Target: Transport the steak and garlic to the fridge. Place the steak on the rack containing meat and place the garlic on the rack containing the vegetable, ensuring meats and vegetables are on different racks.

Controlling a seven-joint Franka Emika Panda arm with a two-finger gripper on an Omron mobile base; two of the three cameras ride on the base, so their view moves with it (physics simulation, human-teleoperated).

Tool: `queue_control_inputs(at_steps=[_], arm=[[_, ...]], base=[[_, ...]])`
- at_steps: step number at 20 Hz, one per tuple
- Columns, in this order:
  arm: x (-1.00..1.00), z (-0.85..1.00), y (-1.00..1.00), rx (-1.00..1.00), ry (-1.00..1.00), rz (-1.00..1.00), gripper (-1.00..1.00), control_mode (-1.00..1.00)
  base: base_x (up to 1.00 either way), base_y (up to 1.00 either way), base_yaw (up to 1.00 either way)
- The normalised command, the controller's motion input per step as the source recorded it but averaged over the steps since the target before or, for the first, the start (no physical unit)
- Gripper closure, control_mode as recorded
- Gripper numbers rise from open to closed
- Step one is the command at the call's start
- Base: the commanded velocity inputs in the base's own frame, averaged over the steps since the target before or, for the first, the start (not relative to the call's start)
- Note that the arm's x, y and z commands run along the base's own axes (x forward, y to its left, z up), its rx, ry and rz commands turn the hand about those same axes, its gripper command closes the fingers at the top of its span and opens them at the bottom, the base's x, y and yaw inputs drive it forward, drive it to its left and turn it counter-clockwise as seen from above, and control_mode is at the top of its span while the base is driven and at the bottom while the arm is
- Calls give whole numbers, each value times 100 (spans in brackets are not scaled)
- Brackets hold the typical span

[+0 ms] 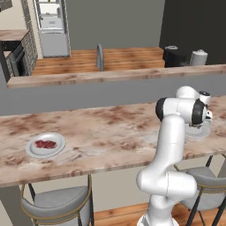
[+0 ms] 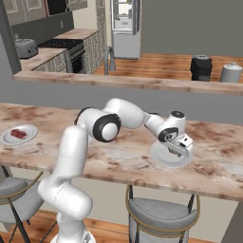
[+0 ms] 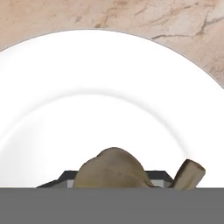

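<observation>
A brownish garlic (image 3: 112,168) bulb lies on a white plate (image 3: 109,83) at the right of the marble counter. My gripper (image 3: 114,178) points down onto that plate (image 2: 158,159), and its dark finger tips (image 3: 65,176) are near the bulb. In the right base view the gripper (image 2: 177,151) sits low over the plate. The steak (image 1: 45,144), a small red slab (image 2: 19,133), rests on a second white plate (image 1: 32,151) far to the left. The fridge (image 1: 52,26) stands at the back of the kitchen, its white shelved top (image 2: 125,19) showing.
A raised ledge (image 1: 110,76) runs behind the counter. Beyond it are a faucet (image 1: 100,57), a black appliance (image 2: 201,68) and a grey kettle (image 2: 230,72). A toaster (image 2: 25,47) and stove (image 2: 71,50) stand at the left. Grey stools (image 2: 161,213) sit under the counter's front edge.
</observation>
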Motion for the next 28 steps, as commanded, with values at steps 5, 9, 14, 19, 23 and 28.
queue_control_inputs(at_steps=[5,9,14,19,23,28], arm=[[-11,-5,-2,0,-15,0,100,-100],[-69,18,3,0,-17,0,100,-100],[-93,87,16,1,4,4,100,-100],[-91,100,59,0,2,14,100,-100],[-82,100,77,-2,0,22,100,-100],[-84,88,87,-4,-10,25,100,-100]], base=[[0,0,0],[0,0,0],[0,0,0],[0,0,0],[0,0,0],[0,0,0]])
